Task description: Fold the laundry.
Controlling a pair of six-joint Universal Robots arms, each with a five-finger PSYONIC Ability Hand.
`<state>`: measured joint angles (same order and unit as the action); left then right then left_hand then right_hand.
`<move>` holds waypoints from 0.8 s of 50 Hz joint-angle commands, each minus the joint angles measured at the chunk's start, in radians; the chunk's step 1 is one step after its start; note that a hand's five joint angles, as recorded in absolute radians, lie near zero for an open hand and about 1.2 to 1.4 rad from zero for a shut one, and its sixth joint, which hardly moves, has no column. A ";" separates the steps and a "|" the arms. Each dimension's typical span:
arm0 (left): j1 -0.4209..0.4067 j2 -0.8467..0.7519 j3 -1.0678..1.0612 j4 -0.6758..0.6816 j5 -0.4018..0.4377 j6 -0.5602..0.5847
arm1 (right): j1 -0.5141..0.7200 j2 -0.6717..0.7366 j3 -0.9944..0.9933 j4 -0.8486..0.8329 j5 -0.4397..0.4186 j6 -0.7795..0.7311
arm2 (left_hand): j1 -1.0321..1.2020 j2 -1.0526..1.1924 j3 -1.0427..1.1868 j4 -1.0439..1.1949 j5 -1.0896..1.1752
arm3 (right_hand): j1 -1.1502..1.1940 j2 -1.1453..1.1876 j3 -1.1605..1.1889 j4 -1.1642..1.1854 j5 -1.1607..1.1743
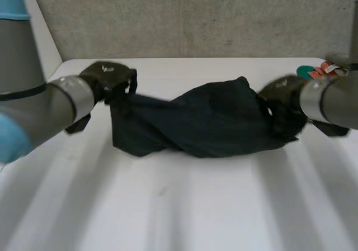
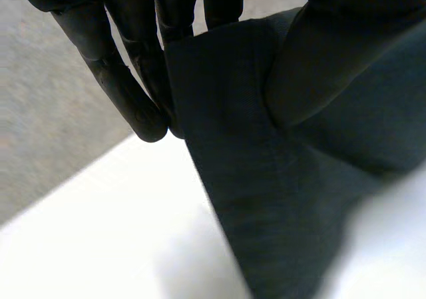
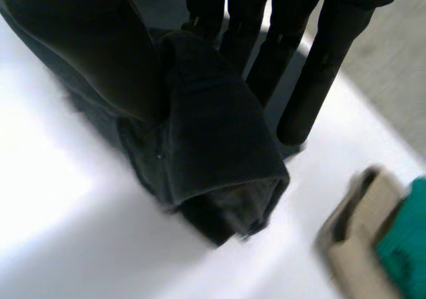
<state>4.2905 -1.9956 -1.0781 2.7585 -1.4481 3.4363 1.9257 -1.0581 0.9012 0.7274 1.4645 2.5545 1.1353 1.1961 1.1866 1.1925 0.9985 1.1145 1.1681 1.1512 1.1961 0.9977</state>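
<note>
A dark navy cloth (image 1: 207, 122) hangs stretched between my two hands just above the white table (image 1: 179, 206). My left hand (image 1: 106, 79) is shut on the cloth's left end; in the left wrist view the cloth (image 2: 266, 152) is pinched between thumb and fingers (image 2: 133, 79). My right hand (image 1: 285, 97) is shut on the cloth's right end. In the right wrist view a bunched fold of cloth (image 3: 213, 146) sits between the thumb and the fingers (image 3: 313, 66).
A teal and red object (image 1: 316, 70) lies at the table's far right edge, behind my right hand; it appears as a teal and beige thing (image 3: 379, 239) in the right wrist view. A grey wall (image 1: 196, 16) stands behind the table.
</note>
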 commanded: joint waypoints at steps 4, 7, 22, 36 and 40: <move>0.034 -0.066 0.433 0.324 -0.053 -0.011 | 0.032 0.055 -0.245 -0.775 0.083 0.030 | 0.261 0.200 0.210 0.204 0.223 | 0.282 0.228 0.245 0.200 0.224; 0.032 -0.031 0.449 0.420 -0.080 -0.032 | 0.026 0.026 -0.225 -1.004 0.065 0.049 | 0.261 0.200 0.210 0.204 0.223 | 0.282 0.228 0.245 0.200 0.224; 0.017 0.083 0.051 0.395 -0.187 -0.020 | 0.067 0.033 -0.053 -0.859 -0.053 0.159 | 0.261 0.200 0.210 0.204 0.223 | 0.282 0.228 0.245 0.200 0.224; -0.049 0.029 -0.425 0.351 -0.219 0.023 | 0.058 0.081 0.411 -0.695 -0.064 0.082 | 0.261 0.200 0.210 0.204 0.223 | 0.282 0.228 0.245 0.200 0.224; -0.051 0.058 -0.476 0.273 -0.216 0.030 | 0.050 0.027 0.490 -0.668 -0.056 0.070 | 0.261 0.200 0.210 0.204 0.223 | 0.282 0.228 0.245 0.200 0.224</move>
<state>4.2427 -1.9604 -1.4746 3.1220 -1.6670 3.4500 1.9839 -0.9707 1.2523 0.0282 1.4026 2.6535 1.1354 1.1969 1.1866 1.1951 1.0078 1.1145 1.1699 1.1906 1.1965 1.0168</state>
